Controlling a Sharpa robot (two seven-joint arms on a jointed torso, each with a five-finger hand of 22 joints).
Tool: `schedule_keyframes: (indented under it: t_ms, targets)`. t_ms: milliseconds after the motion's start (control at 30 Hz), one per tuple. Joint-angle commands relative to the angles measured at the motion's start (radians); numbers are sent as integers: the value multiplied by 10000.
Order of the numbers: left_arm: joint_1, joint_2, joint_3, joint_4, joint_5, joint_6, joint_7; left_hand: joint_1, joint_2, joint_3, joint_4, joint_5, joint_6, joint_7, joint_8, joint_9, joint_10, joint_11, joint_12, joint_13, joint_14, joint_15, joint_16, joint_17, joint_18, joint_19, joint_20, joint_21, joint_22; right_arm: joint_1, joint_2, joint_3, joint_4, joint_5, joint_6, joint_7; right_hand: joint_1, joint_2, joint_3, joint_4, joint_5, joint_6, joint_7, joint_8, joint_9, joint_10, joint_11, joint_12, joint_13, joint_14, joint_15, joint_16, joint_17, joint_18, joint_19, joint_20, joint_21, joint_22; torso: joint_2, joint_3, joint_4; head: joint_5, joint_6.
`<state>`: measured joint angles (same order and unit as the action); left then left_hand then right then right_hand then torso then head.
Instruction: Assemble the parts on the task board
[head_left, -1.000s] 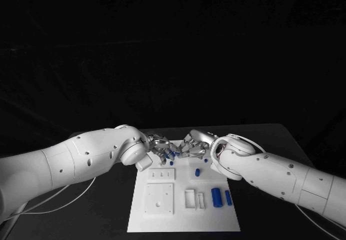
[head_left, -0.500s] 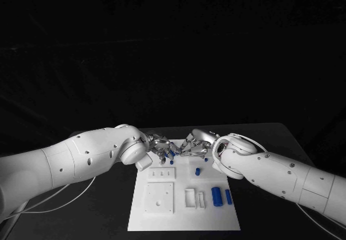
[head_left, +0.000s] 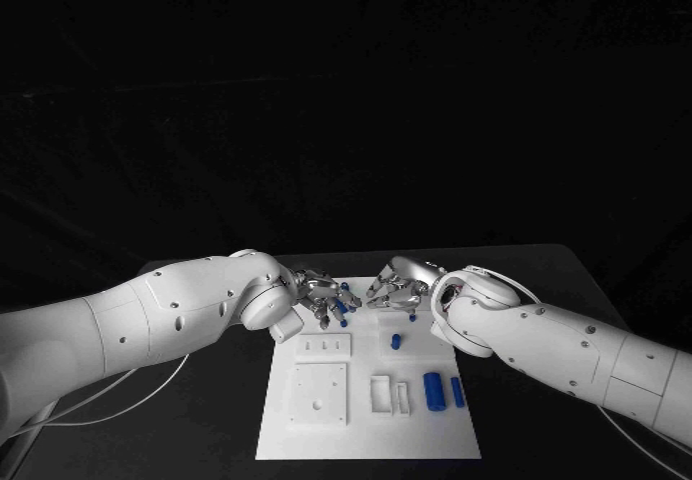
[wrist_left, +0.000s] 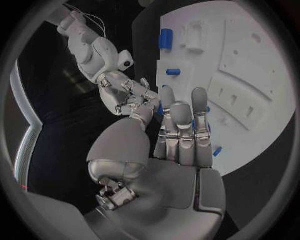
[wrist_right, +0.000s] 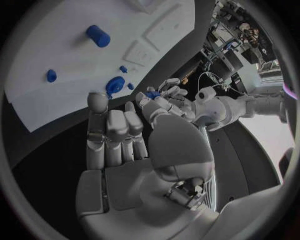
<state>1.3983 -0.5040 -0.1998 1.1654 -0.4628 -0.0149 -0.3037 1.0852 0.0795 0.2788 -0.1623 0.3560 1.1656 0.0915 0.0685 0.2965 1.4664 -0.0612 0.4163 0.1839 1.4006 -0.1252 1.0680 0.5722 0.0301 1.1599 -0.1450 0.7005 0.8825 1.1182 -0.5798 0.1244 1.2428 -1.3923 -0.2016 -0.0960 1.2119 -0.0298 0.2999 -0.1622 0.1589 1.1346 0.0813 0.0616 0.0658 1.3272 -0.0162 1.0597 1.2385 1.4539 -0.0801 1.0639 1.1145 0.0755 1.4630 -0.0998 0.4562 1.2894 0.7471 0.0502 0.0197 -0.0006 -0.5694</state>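
Item: task board (head_left: 368, 430), a white plate lying lengthwise on the black table (head_left: 202, 420) in front of me. Item: my left hand (head_left: 320, 295), over the board's far end, fingers bunched toward my right hand; the right wrist view shows a small blue part (wrist_right: 152, 94) at its fingertips, so I count it as pinched there. Item: my right hand (head_left: 397, 287), also over the far end, its fingers near those of the left; in its own wrist view the fingers stand fairly straight and apart, with nothing that I can make out between them, so I list it as holding nothing, though the meeting of the fingertips is small and partly hidden. Item: loose blue parts on the board, namely a short blue peg (head_left: 395, 342) near the middle, a larger blue cylinder (head_left: 434, 390) and a slimmer blue bar (head_left: 457, 392) side by side toward the near right, and smaller blue pieces under and just beside the hands, too small to name. Item: white fixtures on the board, namely a square block with holes (head_left: 319, 396) at near left, a smaller slotted plate (head_left: 326, 346) beyond it, and a narrow bracket (head_left: 381, 396) beside the cylinder. Step in hand, by my judgement: presenting or passing the pinched part between the hands at the far end; assembly looks barely begun, most parts lying loose. Next move calls for a steady pinch, close alignment of the fingertips, and no release until the other hand or a socket has the part.
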Motion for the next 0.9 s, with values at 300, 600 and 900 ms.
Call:
schedule_keyframes:
  t_ms: [300, 600, 900]
  targets:
    - [4, -84, -8, -160, -194, 1081, -556, -253, 161, 81, -72, 148, 1798, -1176, -5, 3915, 494, -103, 171, 34, 63, -68, 105, 52, -128, 149, -35, -174, 241, -61, -635, 7, 167, 566, -499, 288, -74, -168, 71, 107, 438, -92, 25, 5, -10, -145, 2, -193, -120, -16, -14, -186, -137, 88, 451, -27, -248, -117, -16, 7, -8, 103, -99]
    - [8, -42, -10, -536, -849, 2234, -1466, -664, 339, 313, -362, 232, 1860, -1205, -15, 4154, 496, -128, 355, 38, 165, -82, 127, 60, -110, 285, -44, -316, 500, -21, -1142, 160, 296, 1101, -823, 302, -134, -260, 127, 150, 543, -84, 23, 6, -9, -209, -3, -295, -209, -40, -12, -320, -242, 92, 436, -23, -463, -220, -2, 13, -1, 155, -121]
    - [18, 291, -15, -1083, -2087, 3560, -2143, -653, 378, 358, -457, 357, 1812, -1186, -11, 4165, 497, -113, 270, -30, 172, -56, 85, 53, -104, 291, -18, -427, 620, 182, -1458, 277, 426, 1624, -990, 288, -158, -304, 125, 193, 562, -80, 19, 7, -9, -211, -6, -312, -238, -36, -14, -345, -261, 89, 442, -26, -508, -251, -12, 21, -5, 285, -267]
